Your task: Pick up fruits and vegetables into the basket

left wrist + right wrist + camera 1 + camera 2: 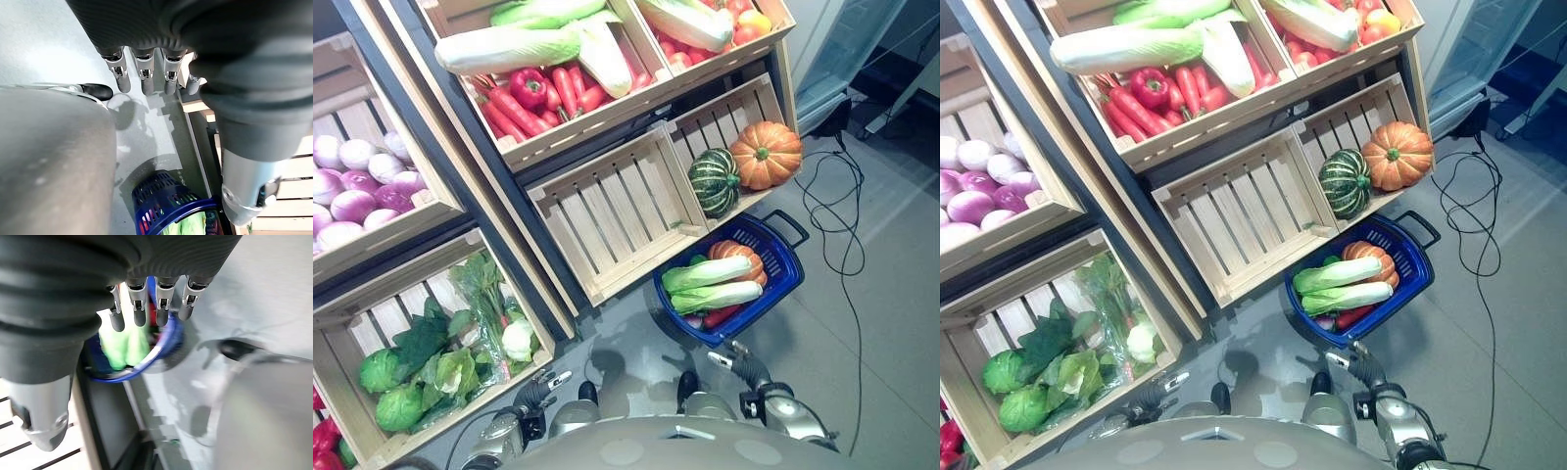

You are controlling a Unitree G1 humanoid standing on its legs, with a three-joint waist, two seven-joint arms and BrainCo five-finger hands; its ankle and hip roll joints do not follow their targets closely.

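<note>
A blue basket [781, 284] stands on the floor below the crates. It holds a small orange pumpkin [742, 255], two pale green cabbages [710, 275] and something red [720, 315]. My left hand [534, 396] hangs low at the lower left, near the crate of leafy greens [431, 362]. My right hand [748, 369] hangs just below the basket. In the wrist views the left hand's fingers [144, 78] and the right hand's fingers [164, 303] are straight and hold nothing. The basket [166, 340] shows past the right fingers.
Slanted wooden crates fill the stand. One holds a striped green squash [715, 181] and an orange pumpkin [766, 154]. The middle crate [617, 211] has nothing in it. Above lie red peppers [533, 96] and long white cabbages [509, 47]. Purple-white onions [357, 186] sit at the left.
</note>
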